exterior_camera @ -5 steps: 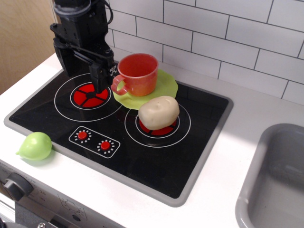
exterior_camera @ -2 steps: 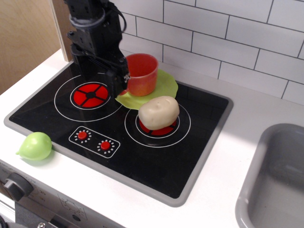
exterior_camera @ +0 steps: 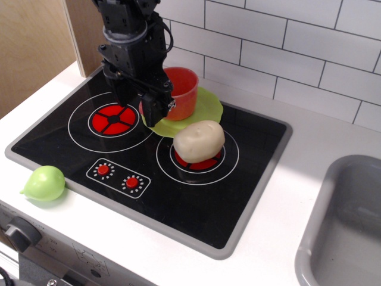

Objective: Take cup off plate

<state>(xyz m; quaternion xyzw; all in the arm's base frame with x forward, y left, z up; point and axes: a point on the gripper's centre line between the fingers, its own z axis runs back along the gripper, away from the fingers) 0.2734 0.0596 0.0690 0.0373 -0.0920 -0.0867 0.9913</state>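
The red-orange cup [exterior_camera: 181, 89] stands upright on the lime-green plate [exterior_camera: 208, 107], which lies at the back of the black stovetop. My gripper [exterior_camera: 144, 109] is low at the cup's left side, where its handle is. The black fingers [exterior_camera: 156, 110] stand apart, and a bit of red handle shows between them. The gripper body hides most of the handle and the plate's left edge. The jaws look open around the handle, not closed on it.
A beige potato toy [exterior_camera: 199, 140] sits on the front right burner, touching the plate's front edge. A pale-green pear toy [exterior_camera: 44, 182] lies on the counter at the front left. The left burner [exterior_camera: 110, 119] is bare. A grey sink [exterior_camera: 345, 226] is at the right, and a tiled wall is behind.
My gripper has moved right and slightly down, from over the left burner to the cup's handle side. It now covers the handle. The cup, plate and potato have not moved.
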